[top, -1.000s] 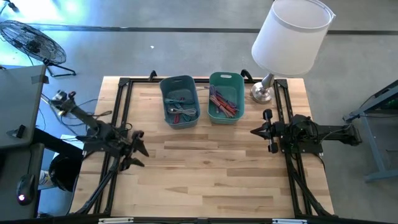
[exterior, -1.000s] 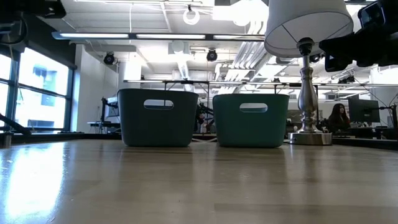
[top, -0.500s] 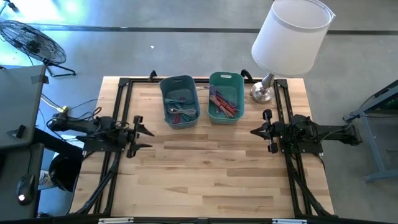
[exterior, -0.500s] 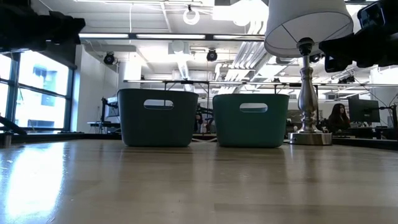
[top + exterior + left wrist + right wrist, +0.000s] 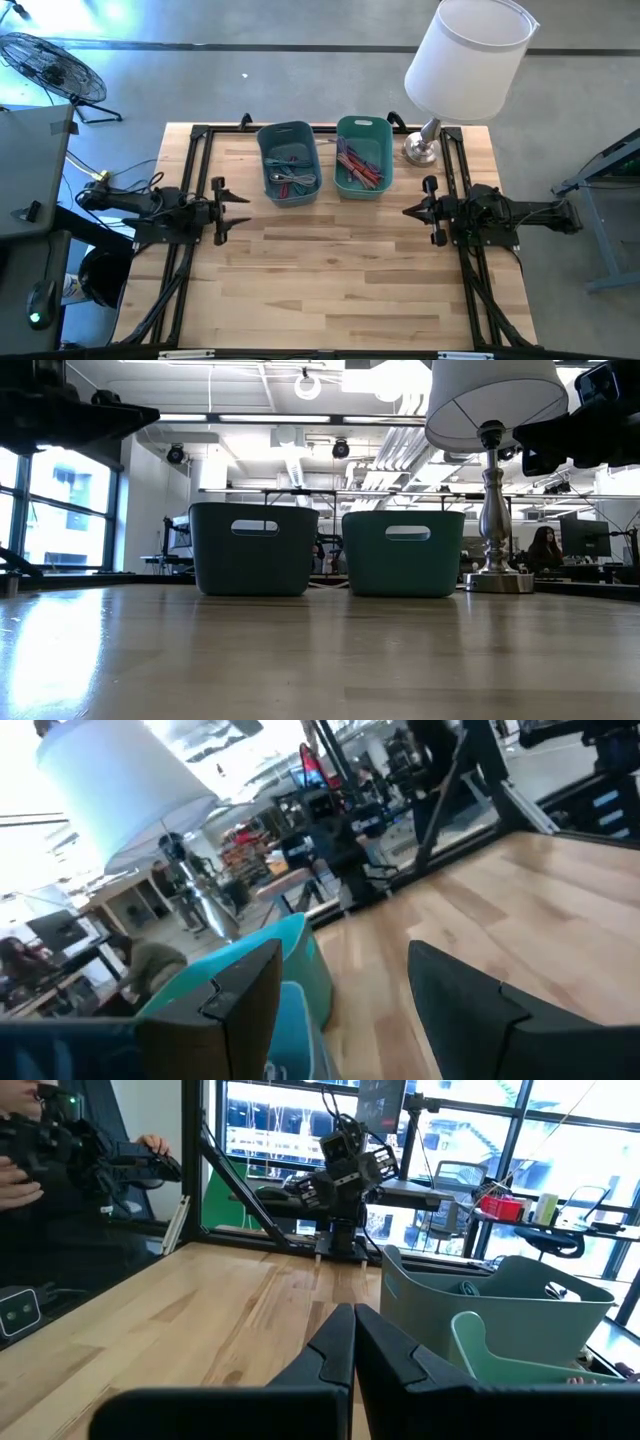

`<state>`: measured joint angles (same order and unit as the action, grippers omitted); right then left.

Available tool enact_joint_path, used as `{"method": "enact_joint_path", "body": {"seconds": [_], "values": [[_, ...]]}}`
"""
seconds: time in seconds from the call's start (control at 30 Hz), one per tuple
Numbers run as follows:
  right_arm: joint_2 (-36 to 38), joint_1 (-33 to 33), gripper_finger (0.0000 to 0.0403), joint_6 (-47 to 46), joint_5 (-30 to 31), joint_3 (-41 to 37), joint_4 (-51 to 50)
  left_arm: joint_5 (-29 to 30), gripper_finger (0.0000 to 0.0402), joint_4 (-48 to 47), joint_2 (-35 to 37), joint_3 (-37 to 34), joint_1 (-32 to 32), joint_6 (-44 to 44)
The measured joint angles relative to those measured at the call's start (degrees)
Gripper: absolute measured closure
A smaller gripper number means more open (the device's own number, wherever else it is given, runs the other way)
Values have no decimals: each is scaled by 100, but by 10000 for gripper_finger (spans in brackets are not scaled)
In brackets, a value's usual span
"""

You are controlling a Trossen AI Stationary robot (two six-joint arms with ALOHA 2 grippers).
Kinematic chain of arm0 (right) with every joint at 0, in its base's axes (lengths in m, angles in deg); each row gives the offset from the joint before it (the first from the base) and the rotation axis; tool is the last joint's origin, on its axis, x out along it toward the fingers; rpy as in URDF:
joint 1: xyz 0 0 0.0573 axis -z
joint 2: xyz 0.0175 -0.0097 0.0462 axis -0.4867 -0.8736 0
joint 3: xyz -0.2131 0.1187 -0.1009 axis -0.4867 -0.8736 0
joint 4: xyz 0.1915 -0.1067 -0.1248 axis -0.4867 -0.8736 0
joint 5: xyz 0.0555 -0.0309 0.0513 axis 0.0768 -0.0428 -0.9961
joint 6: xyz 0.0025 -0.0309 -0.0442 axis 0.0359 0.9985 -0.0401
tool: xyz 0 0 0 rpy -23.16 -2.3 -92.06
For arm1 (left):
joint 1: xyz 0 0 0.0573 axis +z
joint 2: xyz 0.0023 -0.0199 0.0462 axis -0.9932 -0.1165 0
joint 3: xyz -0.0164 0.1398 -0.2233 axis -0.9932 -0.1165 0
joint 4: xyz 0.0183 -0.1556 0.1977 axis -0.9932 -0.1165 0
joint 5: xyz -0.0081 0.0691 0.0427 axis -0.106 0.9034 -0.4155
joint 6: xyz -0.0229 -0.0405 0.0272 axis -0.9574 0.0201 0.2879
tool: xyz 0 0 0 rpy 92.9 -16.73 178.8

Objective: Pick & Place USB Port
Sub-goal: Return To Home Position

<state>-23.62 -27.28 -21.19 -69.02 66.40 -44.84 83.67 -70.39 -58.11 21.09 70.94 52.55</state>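
At the far left, off the table (image 5: 340, 285), a floor fan (image 5: 55, 65) stands beside a grey desk (image 5: 30, 165). The left arm lies level over the table's left edge, just above the black frame rail (image 5: 197, 160), with the left gripper (image 5: 236, 205) pointing inward toward the bins; the left wrist view shows its fingers (image 5: 235, 995) partly open with bare wood and the edge of a bin between them. Next comes the blue bin (image 5: 289, 163) at the table's back, holding a tangle of red, white and blue charger cables (image 5: 291, 180). The green bin (image 5: 362, 157) stands just beside it, apart by a narrow gap, with the pink charger cables (image 5: 358, 165) piled inside. Right of the bins stands a lamp (image 5: 467, 58), its metal base (image 5: 420, 150) near the green bin's corner and its white shade overhanging the back edge. The right gripper (image 5: 408, 211) hangs over the table's right side, in front of the lamp base, its jaws pressed together on nothing. In the low view a person (image 5: 546, 547) sits in the room far behind the lamp.
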Motion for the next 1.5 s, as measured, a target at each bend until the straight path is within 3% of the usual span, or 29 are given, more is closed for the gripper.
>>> {"method": "enact_joint_path", "body": {"seconds": [0.17, 0.43, 0.73, 0.87, 1.1, 1.5], "values": [[0, 0, 402, 0, 0, 0, 0, -272, 190, -129, -1, 0, -2, -120], [0, 0, 402, -1, 0, 0, 0, -439, 190, -349, -3, -2, -2, -1228], [0, 0, 402, 0, 0, 0, 0, -90, 194, -453, -3, -4, -4, -1472], [0, 0, 402, 1, -2, 0, 0, -19, 238, -485, -3, -4, -4, -1523], [0, 0, 402, 0, 0, 0, 0, -44, 387, -494, -3, -4, -4, -1612], [0, 0, 402, 1, 0, -1, 0, -80, 400, -507, -3, -4, -2, -2230]]}}
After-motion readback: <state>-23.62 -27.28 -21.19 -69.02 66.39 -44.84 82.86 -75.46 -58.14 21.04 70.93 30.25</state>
